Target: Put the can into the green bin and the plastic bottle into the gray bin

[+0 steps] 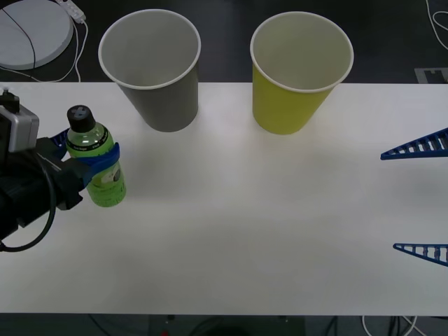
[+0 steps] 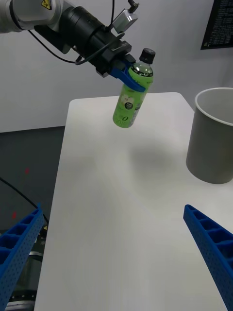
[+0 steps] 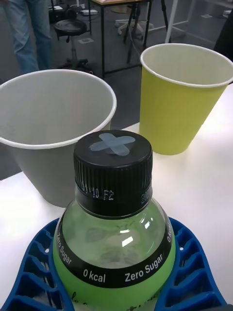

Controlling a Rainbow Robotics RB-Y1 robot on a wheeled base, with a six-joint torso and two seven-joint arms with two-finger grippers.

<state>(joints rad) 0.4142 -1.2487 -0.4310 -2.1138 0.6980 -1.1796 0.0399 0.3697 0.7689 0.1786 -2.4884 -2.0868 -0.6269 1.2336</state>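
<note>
1. Blue ribbed fingers [image 1: 105, 155] of the left gripper [image 1: 89, 155] are clamped around the shoulder of the plastic bottle [image 1: 98, 157], which is held clear of the white table [image 1: 245, 224] at its left side, slightly tilted in the right wrist view
2. Both bins are found at the table's far edge: the gray bin [image 1: 155, 70] nearest the bottle, the green bin [image 1: 297, 73] beside it, apart from each other
3. A round white object [image 1: 31, 31] with a cable is seen on the dark floor beyond the table
4. The right gripper [image 1: 418, 199] is spread wide and empty at the table's right edge
5. The bottle is bright green, with a black ribbed cap [image 3: 113, 170] and a band reading "Zero Sugar"
</note>
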